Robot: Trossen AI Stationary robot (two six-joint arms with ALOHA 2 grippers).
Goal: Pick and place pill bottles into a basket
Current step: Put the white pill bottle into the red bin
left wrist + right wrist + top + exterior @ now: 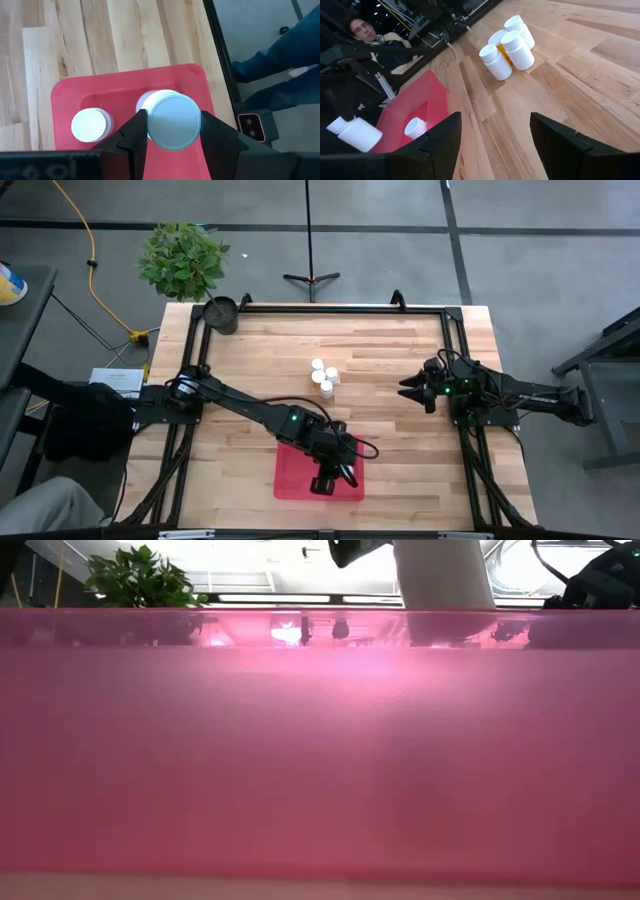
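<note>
A: High view. Report arm positions.
B: The left gripper (pixel 330 476) is over the red basket (pixel 292 480) at the table's near edge. The right gripper (pixel 412 393) waits at the table's right side. A cluster of four pill bottles (pixel 324 376) stands mid-table, between the two arms. A dark round pot (pixel 221 313) and a potted plant (pixel 183 258) are at the far left corner.

A: Low view.
B: The basket wall (pixel 320 760) fills nearly the whole picture. A white bottle (pixel 443 575) shows above its rim. The gripper itself cannot be made out here.

A: Left wrist view. Finger state?
B: The left fingers (pixel 134 135) are clamped on a held white-capped bottle (pixel 173 121), one finger at each side of the cap. It is above the basket floor (pixel 125 95). A second bottle (pixel 90 124) stands upright in the basket, just beside the held one.

A: Right wrist view.
B: The right fingers (pixel 445 137) stand wide apart, holding nothing. The bottle cluster (pixel 507 46) is ahead on the wood; one shows an amber body. The basket (pixel 420 102) lies farther off, with one bottle inside (pixel 415 127) and the held bottle (pixel 355 133) above it. A person (pixel 365 35) sits beyond the table.
</note>
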